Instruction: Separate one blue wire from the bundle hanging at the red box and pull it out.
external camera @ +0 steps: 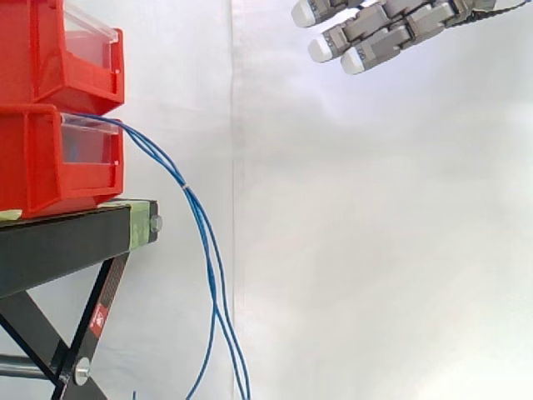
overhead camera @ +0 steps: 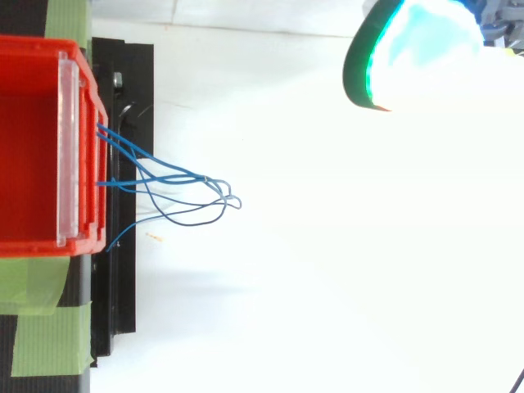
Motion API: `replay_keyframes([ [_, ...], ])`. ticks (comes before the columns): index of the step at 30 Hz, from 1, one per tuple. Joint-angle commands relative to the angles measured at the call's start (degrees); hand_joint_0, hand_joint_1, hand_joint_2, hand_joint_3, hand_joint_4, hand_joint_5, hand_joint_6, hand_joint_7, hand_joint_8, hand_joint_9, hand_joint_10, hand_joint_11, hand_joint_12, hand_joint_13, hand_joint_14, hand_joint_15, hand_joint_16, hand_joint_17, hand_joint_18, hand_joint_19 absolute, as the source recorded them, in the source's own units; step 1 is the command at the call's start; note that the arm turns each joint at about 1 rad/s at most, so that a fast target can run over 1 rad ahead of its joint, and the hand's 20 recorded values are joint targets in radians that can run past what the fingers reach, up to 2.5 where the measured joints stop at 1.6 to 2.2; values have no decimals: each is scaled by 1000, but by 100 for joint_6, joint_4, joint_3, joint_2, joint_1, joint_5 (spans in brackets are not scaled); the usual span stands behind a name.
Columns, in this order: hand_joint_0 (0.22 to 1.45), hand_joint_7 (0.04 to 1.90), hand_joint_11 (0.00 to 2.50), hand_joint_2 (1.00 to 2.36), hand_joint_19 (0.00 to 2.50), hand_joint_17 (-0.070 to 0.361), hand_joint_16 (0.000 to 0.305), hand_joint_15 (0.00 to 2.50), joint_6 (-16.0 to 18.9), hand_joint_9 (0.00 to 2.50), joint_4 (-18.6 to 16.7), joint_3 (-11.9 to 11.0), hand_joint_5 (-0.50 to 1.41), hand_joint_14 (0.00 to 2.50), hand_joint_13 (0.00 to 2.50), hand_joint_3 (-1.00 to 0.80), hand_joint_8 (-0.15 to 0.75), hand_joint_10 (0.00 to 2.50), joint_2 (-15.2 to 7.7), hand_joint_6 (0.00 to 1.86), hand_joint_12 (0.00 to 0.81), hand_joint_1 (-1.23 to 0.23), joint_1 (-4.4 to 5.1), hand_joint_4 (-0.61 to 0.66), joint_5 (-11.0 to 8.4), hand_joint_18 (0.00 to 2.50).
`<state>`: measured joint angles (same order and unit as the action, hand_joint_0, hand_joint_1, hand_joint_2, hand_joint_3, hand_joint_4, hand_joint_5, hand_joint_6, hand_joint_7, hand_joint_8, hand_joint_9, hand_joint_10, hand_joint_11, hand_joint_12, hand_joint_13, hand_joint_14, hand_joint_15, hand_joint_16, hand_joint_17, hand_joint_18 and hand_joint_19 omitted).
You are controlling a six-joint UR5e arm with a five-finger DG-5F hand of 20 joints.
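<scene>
A white curtain (external camera: 375, 250) with a vertical seam (external camera: 233, 100) hangs evenly lit behind a black stand (external camera: 58, 246) on crossed legs, with green tape (overhead camera: 45, 336) stuck on its top.

- The white curtain (external camera: 375, 250) is lit brightly and evenly.
- Faint shadows are cast beside the black stand (overhead camera: 123, 311).
- Glare is thrown by a cyan pad (overhead camera: 422, 53) of the hand (external camera: 391, 29).

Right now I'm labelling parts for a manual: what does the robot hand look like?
The robot hand has grey, blocky, segmented metal fingers ending in thick, rounded white fingertips. In the top view, one pad glows cyan-white with a green edge and a dark rim.
</scene>
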<state>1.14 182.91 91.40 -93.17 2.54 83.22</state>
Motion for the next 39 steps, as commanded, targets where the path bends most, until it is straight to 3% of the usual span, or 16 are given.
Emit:
replay_keyframes([
  [1, 447, 653, 0, 1000, 0, 163, 73, 132, 0, 224, -10, 0, -252, 2, 26, -500, 278, 0, -9, 501, 386, -309, 1, 181, -8, 0],
  [18, 470, 677, 0, 1000, 0, 155, 69, 140, 0, 311, -1, 0, -234, 3, 93, -500, 286, 0, 0, 501, 384, -364, 1, 201, -8, 0],
  [27, 490, 748, 9, 1000, 7, 149, 66, 144, -26, 362, 8, 0, -218, 4, 139, -500, 290, 0, 0, 502, 378, -477, 1, 211, -8, 0],
  [31, 490, 823, 69, 1000, 37, 147, 65, 163, -290, 387, 122, 0, -212, 4, 196, -500, 292, 2, -35, 502, 384, -564, 1, 225, -16, 0],
  [33, 491, 863, 100, 1000, 60, 146, 65, 169, -738, 395, 377, 0, -206, 5, 212, -500, 291, 2, -123, 502, 386, -598, 1, 229, -16, 30],
  [39, 503, 974, 117, 1000, 67, 141, 63, 162, -1556, 471, 693, 0, -182, 5, 318, -500, 306, 3, -378, 502, 400, -704, 1, 247, -25, 206],
])
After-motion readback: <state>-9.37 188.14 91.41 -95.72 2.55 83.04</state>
